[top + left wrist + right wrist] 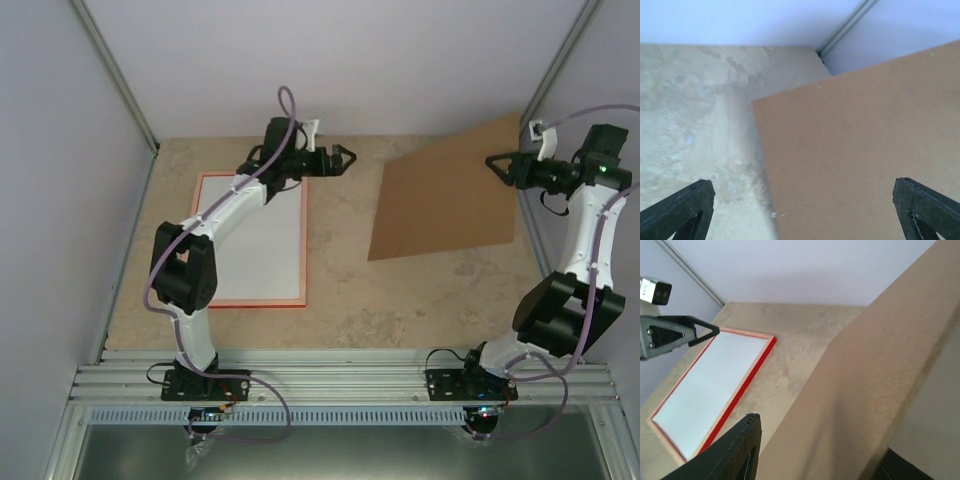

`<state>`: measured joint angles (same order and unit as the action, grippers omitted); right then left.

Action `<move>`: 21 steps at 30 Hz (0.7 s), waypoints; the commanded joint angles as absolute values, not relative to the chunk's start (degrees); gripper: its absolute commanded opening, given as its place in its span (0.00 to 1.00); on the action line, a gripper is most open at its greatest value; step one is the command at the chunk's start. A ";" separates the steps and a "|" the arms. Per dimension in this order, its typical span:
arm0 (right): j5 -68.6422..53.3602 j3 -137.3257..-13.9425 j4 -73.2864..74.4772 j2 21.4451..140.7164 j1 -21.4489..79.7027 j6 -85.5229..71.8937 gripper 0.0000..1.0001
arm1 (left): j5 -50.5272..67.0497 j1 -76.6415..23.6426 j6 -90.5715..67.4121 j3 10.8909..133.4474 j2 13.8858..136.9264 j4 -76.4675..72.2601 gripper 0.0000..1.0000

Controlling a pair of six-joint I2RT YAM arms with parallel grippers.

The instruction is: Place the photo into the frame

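The frame [255,303] with the photo [268,250] lay near-left of the wide left pincer [352,158]; the right pincer [495,168] gripped the tilted board [440,200].

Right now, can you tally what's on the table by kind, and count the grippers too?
red frame: 1
photo, white side up inside the frame: 1
brown cardboard board: 1
grippers: 2 (left gripper, right gripper)
total: 5

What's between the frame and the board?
Top view: only bare table between frame and board, with the open left gripper hovering over the gap's far end.
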<state>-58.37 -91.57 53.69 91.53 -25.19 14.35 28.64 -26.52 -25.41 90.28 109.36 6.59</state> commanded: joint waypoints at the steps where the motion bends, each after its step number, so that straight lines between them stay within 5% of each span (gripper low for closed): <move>1: -58.43 -92.20 41.63 85.66 -23.13 14.34 0.01 | 28.39 -23.22 -23.83 92.31 106.39 11.88 0.99; 10: -52.38 -90.18 38.43 77.36 -12.82 17.65 0.01 | 33.37 -21.52 -28.28 87.29 101.65 8.78 0.99; 17: -31.98 -82.58 27.69 67.07 6.09 24.94 0.01 | 46.73 -12.02 -54.50 75.74 98.19 -7.44 1.00; 21: -21.77 -81.10 24.46 65.69 15.21 29.40 0.01 | 49.45 -9.33 -57.05 72.82 96.12 -7.22 0.99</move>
